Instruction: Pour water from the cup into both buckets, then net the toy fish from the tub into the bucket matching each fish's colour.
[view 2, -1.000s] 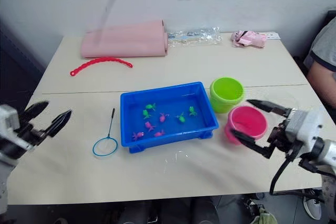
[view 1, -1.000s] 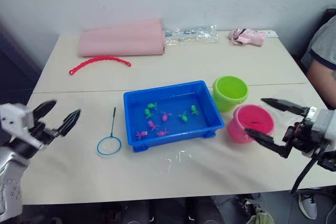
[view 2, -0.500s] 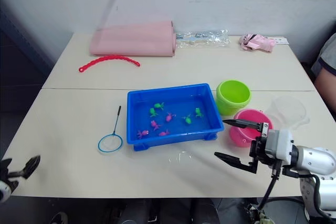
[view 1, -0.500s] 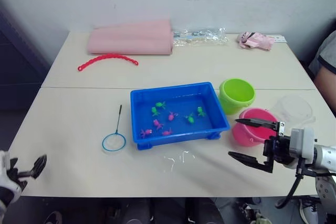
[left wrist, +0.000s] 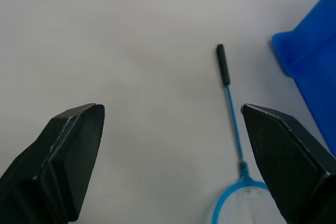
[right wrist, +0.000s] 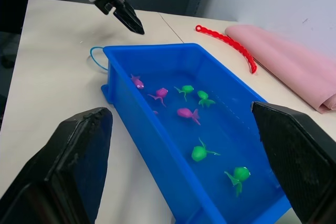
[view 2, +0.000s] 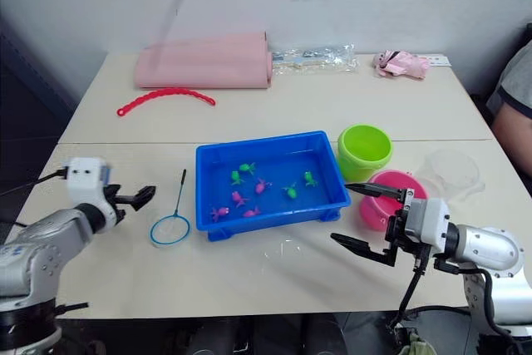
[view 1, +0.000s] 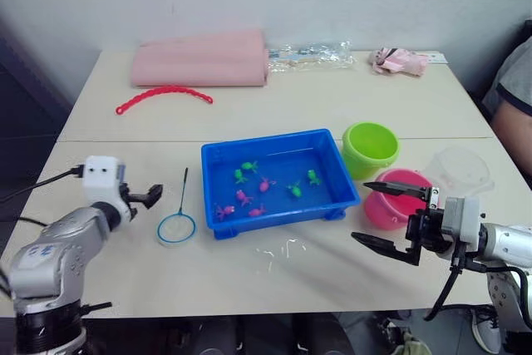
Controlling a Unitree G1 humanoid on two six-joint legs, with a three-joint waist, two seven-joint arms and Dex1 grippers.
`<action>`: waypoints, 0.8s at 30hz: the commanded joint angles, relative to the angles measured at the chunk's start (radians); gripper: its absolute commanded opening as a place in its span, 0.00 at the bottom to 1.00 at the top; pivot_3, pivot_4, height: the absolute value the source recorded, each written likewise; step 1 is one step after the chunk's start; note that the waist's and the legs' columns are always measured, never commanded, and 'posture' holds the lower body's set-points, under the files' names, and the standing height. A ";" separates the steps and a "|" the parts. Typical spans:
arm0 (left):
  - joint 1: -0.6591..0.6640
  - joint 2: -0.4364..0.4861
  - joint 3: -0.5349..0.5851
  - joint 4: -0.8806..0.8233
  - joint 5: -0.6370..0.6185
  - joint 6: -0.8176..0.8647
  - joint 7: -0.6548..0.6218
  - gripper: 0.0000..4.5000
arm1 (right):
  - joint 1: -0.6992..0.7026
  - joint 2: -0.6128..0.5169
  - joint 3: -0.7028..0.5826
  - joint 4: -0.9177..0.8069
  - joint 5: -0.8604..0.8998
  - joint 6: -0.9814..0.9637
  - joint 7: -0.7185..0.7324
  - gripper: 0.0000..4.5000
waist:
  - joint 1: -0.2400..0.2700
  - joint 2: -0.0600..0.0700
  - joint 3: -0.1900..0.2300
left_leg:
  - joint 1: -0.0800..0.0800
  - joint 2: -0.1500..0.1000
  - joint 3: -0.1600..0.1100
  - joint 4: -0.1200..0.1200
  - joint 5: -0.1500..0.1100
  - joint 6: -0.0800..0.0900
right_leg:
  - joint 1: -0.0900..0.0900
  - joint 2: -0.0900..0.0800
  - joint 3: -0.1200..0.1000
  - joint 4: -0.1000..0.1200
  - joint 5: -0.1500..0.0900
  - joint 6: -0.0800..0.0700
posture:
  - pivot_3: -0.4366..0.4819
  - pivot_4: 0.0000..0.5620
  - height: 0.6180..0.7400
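Reaching toward the net point(view 1: 174, 220) with my left gripper point(left wrist: 168, 124), I have its two fingers spread wide and holding nothing. The net lies flat on the table point(view 1: 332, 106), just beside the blue tub point(view 1: 278, 179), with its dark handle pointing away from me. My right gripper point(view 1: 389, 215) hangs in front of the pink bucket point(view 1: 401, 198), fingers wide apart too, nothing in them. The clear cup point(view 1: 460, 170) sits near the table's right edge, past the pink bucket. The green bucket point(view 1: 371, 147) stands next to the tub's far corner. Little green and pink toy fish point(view 1: 268, 186) float in the tub.

I think taking the net comes first, so my left gripper needs to go to it while my right gripper waits by the pink bucket. That bucket is close, so I could bump it. On the left there is lots of bare table around the net.
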 commanded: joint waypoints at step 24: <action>-0.100 -0.207 -0.189 0.392 0.183 -0.006 -0.008 0.02 | 0.044 -0.008 -0.076 -0.108 -0.028 -0.033 -0.107 1.00 | 0.018 0.016 -0.009 | 0.003 -0.004 0.000 0.001 0.003 0.002 | 0.003 -0.005 0.000 0.002 0.001 0.002 | 0.48 0.27 1.00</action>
